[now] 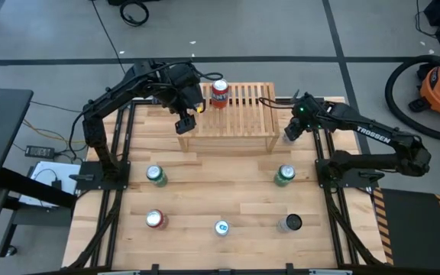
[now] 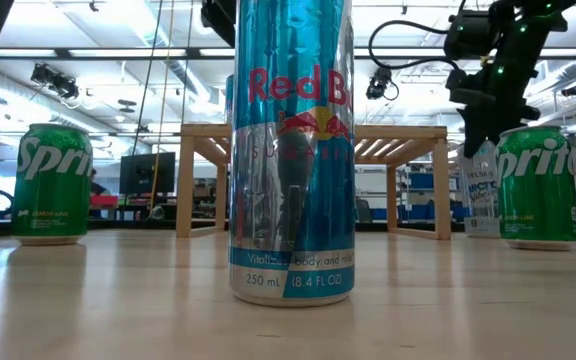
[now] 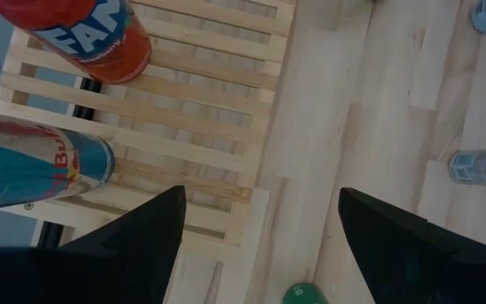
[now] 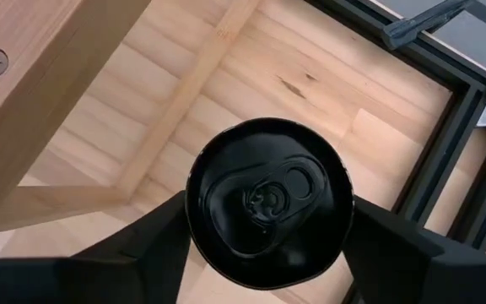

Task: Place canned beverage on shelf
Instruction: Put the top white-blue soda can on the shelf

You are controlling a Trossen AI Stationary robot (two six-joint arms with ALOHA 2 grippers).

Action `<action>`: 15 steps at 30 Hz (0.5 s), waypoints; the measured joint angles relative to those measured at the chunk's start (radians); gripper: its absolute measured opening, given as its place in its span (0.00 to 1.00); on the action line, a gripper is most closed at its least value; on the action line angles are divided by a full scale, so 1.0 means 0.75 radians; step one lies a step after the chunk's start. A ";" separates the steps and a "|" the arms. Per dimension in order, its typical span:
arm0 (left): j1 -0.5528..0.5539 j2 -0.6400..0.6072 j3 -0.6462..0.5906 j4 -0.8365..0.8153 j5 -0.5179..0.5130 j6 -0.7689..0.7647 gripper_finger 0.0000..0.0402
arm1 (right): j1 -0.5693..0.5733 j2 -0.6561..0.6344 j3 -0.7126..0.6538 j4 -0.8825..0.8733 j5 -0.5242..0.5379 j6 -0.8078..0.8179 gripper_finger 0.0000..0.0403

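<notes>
Gripping black can (image 4: pixel 266 201) betw right fingers (image 4: pixel 395 253), beside shelf (image 1: pixel 235 114), left fingers (image 3: pixel 133 245) apart.

The shelf (image 1: pixel 239 114), a light natural-wood slatted rack, stood at the upper centre of the high view, and in the low view its legs and top rail showed in the background behind a tall can. A red can (image 1: pixel 219 92) stood upright on its slats near the upper-left corner, with a blue-and-silver Red Bull can (image 3: pixel 36 165) just beside it in the left wrist view. A black-topped can (image 4: pixel 267 201), upright, filled the centre of the right wrist view, beside a wooden leg of the shelf.
</notes>
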 joint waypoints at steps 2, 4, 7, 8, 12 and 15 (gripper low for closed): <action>0.000 0.000 0.000 0.000 0.000 0.000 0.78 | 0.000 0.000 0.000 0.000 0.000 0.000 0.64; 0.000 0.000 0.000 0.000 0.000 -0.001 0.78 | 0.000 0.000 0.000 0.001 -0.001 -0.002 0.64; 0.000 0.000 0.000 0.000 0.000 -0.001 0.78 | 0.000 0.000 0.001 0.000 -0.006 -0.006 0.64; 0.001 0.000 0.000 0.000 0.000 -0.001 0.78 | 0.000 0.000 0.004 -0.004 -0.010 -0.008 0.64; 0.000 0.000 0.000 0.000 0.000 -0.003 0.78 | -0.001 0.003 0.055 -0.032 -0.033 -0.012 0.64; 0.001 0.000 0.000 0.000 0.000 -0.004 0.78 | -0.001 0.002 0.131 -0.078 -0.037 -0.039 0.64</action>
